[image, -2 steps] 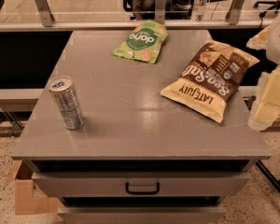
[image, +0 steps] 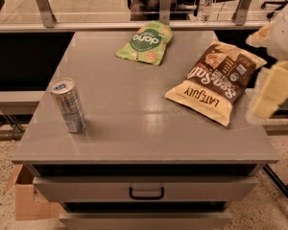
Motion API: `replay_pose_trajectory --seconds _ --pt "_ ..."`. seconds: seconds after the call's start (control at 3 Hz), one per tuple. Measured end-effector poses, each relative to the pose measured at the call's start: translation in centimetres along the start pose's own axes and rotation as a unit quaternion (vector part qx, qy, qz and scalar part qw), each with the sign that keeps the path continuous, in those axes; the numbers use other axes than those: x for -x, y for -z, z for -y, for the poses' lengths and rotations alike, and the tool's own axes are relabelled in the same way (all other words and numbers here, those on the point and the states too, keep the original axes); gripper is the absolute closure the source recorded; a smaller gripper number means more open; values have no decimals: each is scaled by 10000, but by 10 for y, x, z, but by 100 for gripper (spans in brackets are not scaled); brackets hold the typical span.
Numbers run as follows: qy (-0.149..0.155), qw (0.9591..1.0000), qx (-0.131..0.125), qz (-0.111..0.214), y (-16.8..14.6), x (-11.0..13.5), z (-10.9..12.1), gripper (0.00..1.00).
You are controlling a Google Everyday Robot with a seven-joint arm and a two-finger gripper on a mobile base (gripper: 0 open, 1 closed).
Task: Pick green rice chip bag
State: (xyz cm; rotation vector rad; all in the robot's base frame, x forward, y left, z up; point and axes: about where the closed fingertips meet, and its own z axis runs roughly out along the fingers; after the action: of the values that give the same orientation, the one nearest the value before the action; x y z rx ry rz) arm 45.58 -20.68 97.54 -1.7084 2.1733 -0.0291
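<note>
Gripper point(image: 271, 92): hanging off the table's right edge, at about 3 o'clock of the tabletop point(image: 134, 128). It is showing only as a pale cream smear. It is fully open, and nothing is visibly held in it.

Key relation: the green rice chip bag point(image: 145, 42) is lying at roughly 10 o'clock from the gripper, well apart from it, near the far edge of the table at about 12 o'clock of the top. The brown-and-cream chip bag point(image: 213, 80) is sitting between the two, close to the straight line from gripper to target. Judgement: the reach is going to have to pass over or behind that larger bag without snagging it.

Long axis: the green bag is lying flat, with its length appearing to run from about 7 o'clock to 1 o'clock. Judgement: a grasp across the short side would be closing along roughly 10 to 4 o'clock.

Target appearance: a small light-green pouch with a dark green round logo in white letters, reading upside down from here. Round pale chips are printed near its lower end, and the surface is slightly puffed and creased.

Also present: a can point(image: 67, 104) standing upright at 9 o'clock, well apart from the target.
</note>
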Motion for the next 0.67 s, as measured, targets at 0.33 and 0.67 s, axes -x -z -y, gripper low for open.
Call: replay_pose_trajectory --seconds 0.33,0.67 --pt "-178 9933 22 1140 -27 40 43 0" --pt "-610 9772 -29 2033 -51 76 79 0"
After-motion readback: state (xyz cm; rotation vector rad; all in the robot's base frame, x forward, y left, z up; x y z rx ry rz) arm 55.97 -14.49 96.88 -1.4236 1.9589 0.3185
